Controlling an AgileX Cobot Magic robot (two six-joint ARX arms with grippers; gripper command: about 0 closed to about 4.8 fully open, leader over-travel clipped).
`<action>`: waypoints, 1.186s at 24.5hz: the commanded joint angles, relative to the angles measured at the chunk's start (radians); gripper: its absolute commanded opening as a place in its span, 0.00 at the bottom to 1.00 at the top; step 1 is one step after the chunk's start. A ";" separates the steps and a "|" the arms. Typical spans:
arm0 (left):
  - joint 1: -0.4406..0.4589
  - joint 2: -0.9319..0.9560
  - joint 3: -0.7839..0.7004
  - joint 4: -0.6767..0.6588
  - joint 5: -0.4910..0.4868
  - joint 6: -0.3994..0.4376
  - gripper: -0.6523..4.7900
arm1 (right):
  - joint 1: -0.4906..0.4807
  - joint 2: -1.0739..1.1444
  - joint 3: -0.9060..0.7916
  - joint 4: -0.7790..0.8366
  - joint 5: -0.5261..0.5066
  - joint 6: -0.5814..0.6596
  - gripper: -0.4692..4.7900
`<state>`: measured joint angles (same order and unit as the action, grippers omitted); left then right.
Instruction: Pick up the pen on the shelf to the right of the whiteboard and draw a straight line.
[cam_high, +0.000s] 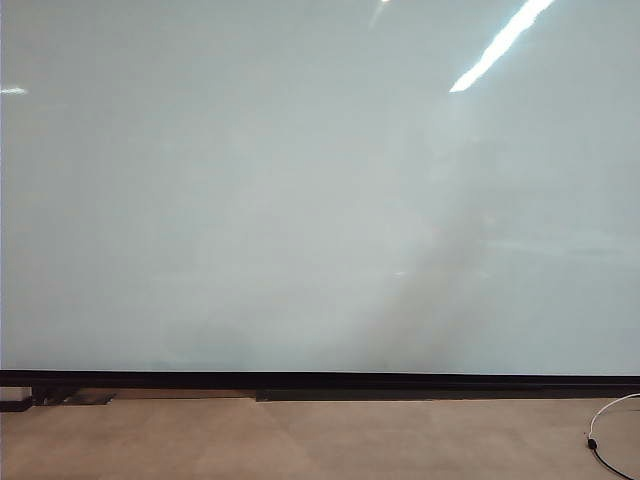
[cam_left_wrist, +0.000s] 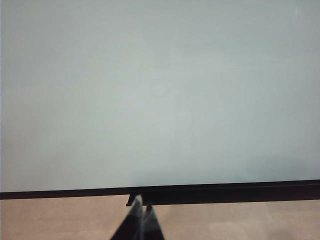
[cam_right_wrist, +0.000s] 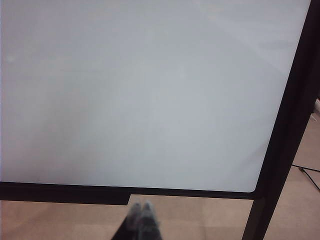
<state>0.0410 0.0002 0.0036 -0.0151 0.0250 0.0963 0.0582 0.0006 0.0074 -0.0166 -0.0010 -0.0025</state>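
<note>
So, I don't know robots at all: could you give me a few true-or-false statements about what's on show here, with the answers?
1. The whiteboard already has a black line drawn across it. False: its surface is bare, showing only light reflections.
2. The right gripper has its fingers shut together, with nothing between them. True.
3. The left gripper is pressing a pen against the board. False: it is shut and empty, short of the board, and no pen shows in any view.
4. A black strip runs along the board's lower edge. True.
5. A white cable lies on the floor at the lower right of the exterior view. True.
</note>
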 joint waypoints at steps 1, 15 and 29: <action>0.000 0.000 0.003 0.015 -0.003 -0.002 0.11 | 0.000 0.000 -0.007 0.013 0.001 0.002 0.09; 0.000 0.000 0.003 0.015 -0.003 -0.002 0.11 | 0.000 0.000 -0.007 0.031 -0.002 0.003 0.09; 0.000 0.000 0.003 0.015 -0.003 -0.002 0.11 | -0.109 0.006 -0.004 0.256 0.022 0.029 0.21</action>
<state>0.0410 0.0002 0.0036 -0.0151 0.0246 0.0963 -0.0292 0.0059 0.0074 0.2001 0.0593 0.0261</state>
